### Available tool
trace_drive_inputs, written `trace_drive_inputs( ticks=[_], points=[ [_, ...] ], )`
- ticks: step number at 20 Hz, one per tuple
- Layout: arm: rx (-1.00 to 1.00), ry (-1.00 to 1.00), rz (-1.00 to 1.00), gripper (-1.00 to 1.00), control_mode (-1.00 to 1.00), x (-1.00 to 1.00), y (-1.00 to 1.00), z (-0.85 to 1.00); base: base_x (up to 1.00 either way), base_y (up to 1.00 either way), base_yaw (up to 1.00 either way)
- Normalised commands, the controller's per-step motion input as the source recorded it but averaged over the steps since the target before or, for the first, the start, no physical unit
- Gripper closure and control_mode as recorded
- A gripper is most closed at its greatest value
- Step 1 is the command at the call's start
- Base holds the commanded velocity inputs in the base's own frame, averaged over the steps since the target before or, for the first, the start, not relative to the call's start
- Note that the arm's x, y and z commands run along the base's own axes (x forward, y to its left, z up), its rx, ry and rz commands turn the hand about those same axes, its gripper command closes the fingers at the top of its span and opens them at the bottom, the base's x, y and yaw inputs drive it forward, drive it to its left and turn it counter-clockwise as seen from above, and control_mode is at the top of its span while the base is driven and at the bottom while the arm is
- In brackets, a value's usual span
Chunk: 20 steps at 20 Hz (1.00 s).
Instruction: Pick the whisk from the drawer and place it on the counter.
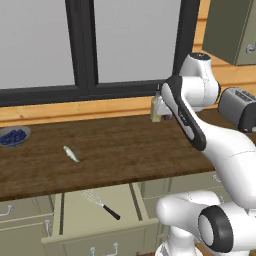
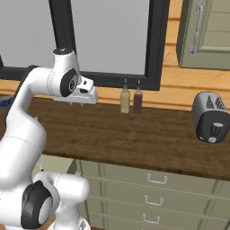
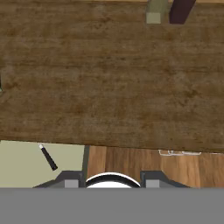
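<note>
Whisk lies in the open drawer, arm raised over the desk.

The whisk [image 1: 101,202] rests on the pale floor of the pulled-out drawer [image 1: 75,235], wire head toward the back, black handle pointing to the front right. The gripper [image 2: 76,103] hangs above the dark wood desk [image 1: 125,150], well apart from the whisk; how wide its jaws stand cannot be told. On the desk: a small pale green object [image 1: 71,153], a blue bowl [image 1: 13,136], two bottles [image 2: 130,100] and a toaster [image 2: 210,117].
</note>
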Motion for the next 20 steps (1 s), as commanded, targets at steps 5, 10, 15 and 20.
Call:
trace_drive_inputs(
  ticks=[5,10,15,20],
  points=[
    [-0.01,-0.01,0.00,-1.00,-1.00,-0.25,0.03,-0.12,0.00,0.00,0.00],
    [0.00,-0.01,0.00,-1.00,-1.00,-0.66,0.00,-0.63,0.00,0.00,0.00],
    [-0.03,0.00,0.03,-1.00,-1.00,-0.46,0.01,-0.96,0.00,0.00,0.00],
    [-0.02,0.00,0.01,-1.00,1.00,-0.21,0.01,-0.59,-0.10,0.00,0.02]
  ],
)
